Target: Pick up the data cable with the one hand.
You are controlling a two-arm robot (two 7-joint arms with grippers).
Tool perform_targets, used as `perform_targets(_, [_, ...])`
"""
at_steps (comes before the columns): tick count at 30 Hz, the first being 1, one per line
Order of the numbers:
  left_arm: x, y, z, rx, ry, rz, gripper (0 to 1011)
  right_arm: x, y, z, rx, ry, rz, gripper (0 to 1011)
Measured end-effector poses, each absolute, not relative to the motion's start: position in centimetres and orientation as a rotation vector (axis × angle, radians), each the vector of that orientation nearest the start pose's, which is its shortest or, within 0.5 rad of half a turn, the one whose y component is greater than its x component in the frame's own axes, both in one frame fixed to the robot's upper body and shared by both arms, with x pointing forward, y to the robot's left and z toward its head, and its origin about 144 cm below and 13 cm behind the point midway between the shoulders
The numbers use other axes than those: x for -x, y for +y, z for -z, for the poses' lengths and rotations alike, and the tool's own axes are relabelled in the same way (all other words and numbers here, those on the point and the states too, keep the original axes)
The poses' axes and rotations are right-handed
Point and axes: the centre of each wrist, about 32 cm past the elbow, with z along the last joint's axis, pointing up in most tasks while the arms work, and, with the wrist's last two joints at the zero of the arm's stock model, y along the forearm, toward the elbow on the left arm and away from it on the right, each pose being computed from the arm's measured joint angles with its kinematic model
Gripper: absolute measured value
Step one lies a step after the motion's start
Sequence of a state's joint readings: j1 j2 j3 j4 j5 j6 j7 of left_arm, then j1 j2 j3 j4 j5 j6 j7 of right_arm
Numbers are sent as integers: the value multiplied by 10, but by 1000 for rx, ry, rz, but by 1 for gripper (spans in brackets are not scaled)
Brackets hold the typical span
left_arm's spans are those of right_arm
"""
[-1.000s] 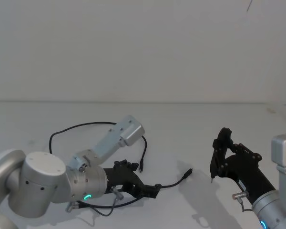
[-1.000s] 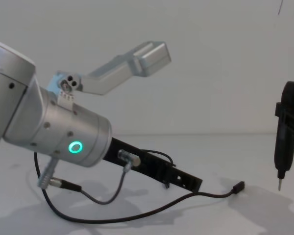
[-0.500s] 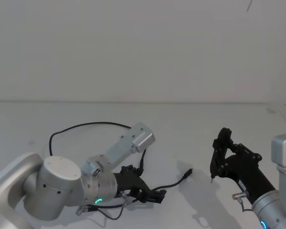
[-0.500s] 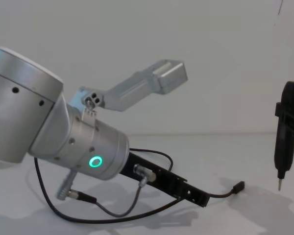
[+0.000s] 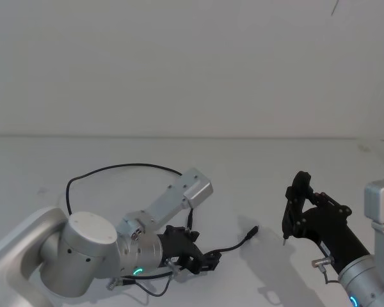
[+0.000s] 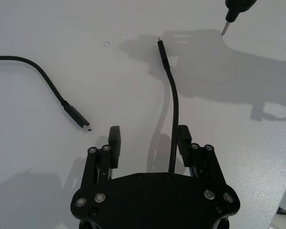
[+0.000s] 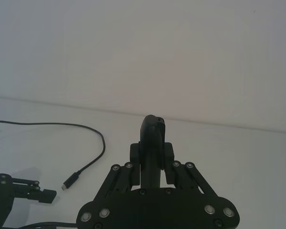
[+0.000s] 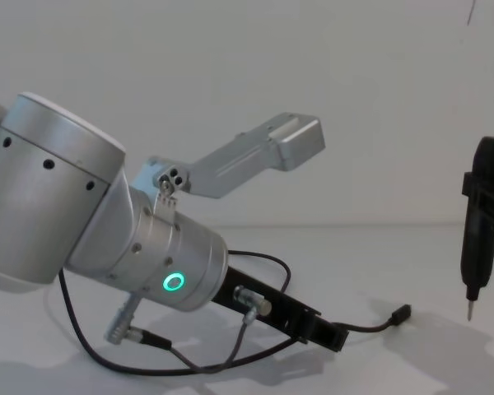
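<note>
**Left gripper** (image 5: pixel 201 261): black and angular, on a silver cylinder with a green ring light, low over the white counter (image 5: pixel 256 173). Its 2 jaws stand wide apart. The long thin black data cable (image 6: pixel 176 109) runs between them, nearer 1 jaw and not clamped. 1 flat plug lies just ahead of the left gripper and the other just beside it. Well to the right of the left gripper, the right gripper (image 5: pixel 299 208) hangs above the counter, jaws closed on a slim black pen-shaped tool (image 8: pixel 480 222) with a metal tip.
</note>
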State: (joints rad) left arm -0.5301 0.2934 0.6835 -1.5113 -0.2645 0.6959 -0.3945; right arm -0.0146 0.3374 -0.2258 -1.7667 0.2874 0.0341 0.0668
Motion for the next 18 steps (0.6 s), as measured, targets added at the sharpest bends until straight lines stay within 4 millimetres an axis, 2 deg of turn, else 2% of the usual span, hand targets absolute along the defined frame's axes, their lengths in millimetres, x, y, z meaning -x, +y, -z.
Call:
perform_targets(3, [-535, 122, -1248, -571, 108, -646, 612, -443, -237, -1189, -26, -75, 1229, 279])
perform_targets(6, [-535, 122, -1248, -572, 107, -647, 552, -443, -237, -1189, -26, -75, 1229, 279])
perform_targets(7, [-535, 122, -1248, -573, 107, -647, 488, -443, -237, -1189, -26, -75, 1229, 279])
perform_targets(10, [-535, 121, -1248, -573, 107, -647, 429, -443, -237, -1189, -26, -75, 1229, 279])
perform_targets(11, [-535, 121, -1248, -574, 107, -647, 369, -443, -237, -1189, -26, -75, 1229, 279])
perform_targets(13, [-535, 121, -1247, -574, 106, -647, 336, -443, -237, -1189, -26, -75, 1229, 279])
perform_targets(14, [-535, 121, -1247, -574, 106, -647, 269, -443, -237, -1189, -26, -75, 1229, 279])
perform_targets(18, [-535, 120, -1247, -575, 106, -648, 154, -443, -237, -1189, -26, -75, 1229, 279])
